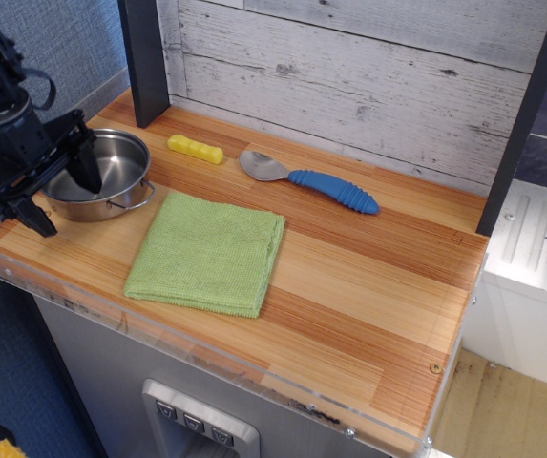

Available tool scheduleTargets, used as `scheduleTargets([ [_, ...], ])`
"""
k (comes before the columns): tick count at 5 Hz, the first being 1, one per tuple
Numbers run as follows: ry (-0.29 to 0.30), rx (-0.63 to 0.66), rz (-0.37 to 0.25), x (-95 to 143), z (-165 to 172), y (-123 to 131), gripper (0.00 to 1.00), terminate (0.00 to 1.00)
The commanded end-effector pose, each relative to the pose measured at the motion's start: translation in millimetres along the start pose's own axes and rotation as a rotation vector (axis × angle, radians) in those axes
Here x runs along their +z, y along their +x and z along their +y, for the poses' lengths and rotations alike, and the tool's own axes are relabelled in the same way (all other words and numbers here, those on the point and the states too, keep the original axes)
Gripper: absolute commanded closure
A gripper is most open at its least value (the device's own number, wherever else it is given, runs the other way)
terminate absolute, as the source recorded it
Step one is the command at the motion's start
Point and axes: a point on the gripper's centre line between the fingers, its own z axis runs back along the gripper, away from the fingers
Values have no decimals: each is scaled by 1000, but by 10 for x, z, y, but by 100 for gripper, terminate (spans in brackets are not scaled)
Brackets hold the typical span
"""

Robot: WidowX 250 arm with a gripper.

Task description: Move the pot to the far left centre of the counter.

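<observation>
The claw (55,186) hangs spread wide at the bench's (368,315) left end; one finger (86,162) sits inside the pot (103,176), the other (32,214) outside its left wall; right of the claw lies a green cloth (206,253); behind it, a yellow piece (195,149) and blue-handled spoon (311,178).

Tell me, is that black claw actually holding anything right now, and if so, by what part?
Nothing is held. The gripper is open, its fingers spread on either side of the pot's left rim, not closed on it.
</observation>
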Motion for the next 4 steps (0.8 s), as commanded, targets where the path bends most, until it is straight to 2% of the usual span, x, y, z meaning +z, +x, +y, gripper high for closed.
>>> scheduleTargets([
  [1, -97, -138, -98, 606, -334, -100, 0, 0],
  [2, -108, -165, -150, 784, -464, -206, 0, 0],
  [4, -108, -165, -150, 784, -464, -206, 0, 0],
])
